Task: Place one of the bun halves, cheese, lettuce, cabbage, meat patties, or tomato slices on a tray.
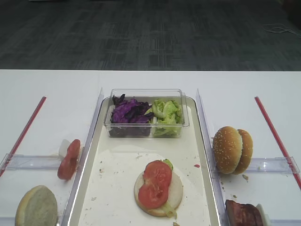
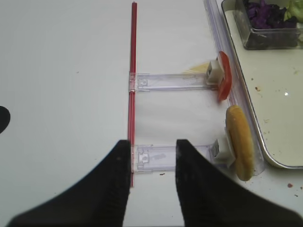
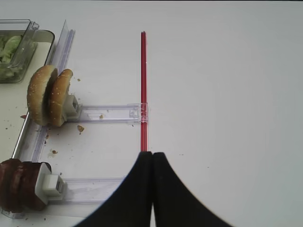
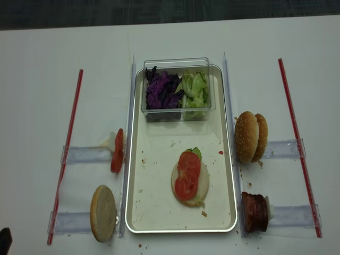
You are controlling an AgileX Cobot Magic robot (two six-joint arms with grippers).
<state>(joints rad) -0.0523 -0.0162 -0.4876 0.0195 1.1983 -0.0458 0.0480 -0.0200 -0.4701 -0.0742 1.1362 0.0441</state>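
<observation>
Two tomato slices (image 4: 187, 174) top one bun (image 4: 197, 187) on the tray (image 4: 159, 212); we count perhaps two patties (image 4: 255, 211). Left claw (image 2: 152, 156) apart, right claw (image 3: 152, 163) together.

Two high cameras face the table from its near edge, one low and angled toward the far floor, the other steeper and farther back; both share the tray (image 1: 203, 141) and clear tub (image 4: 178, 87). Each wrist camera looks down close at one side, sharing a red strip (image 3: 143, 85) and bun halves (image 3: 49, 94) with them.
</observation>
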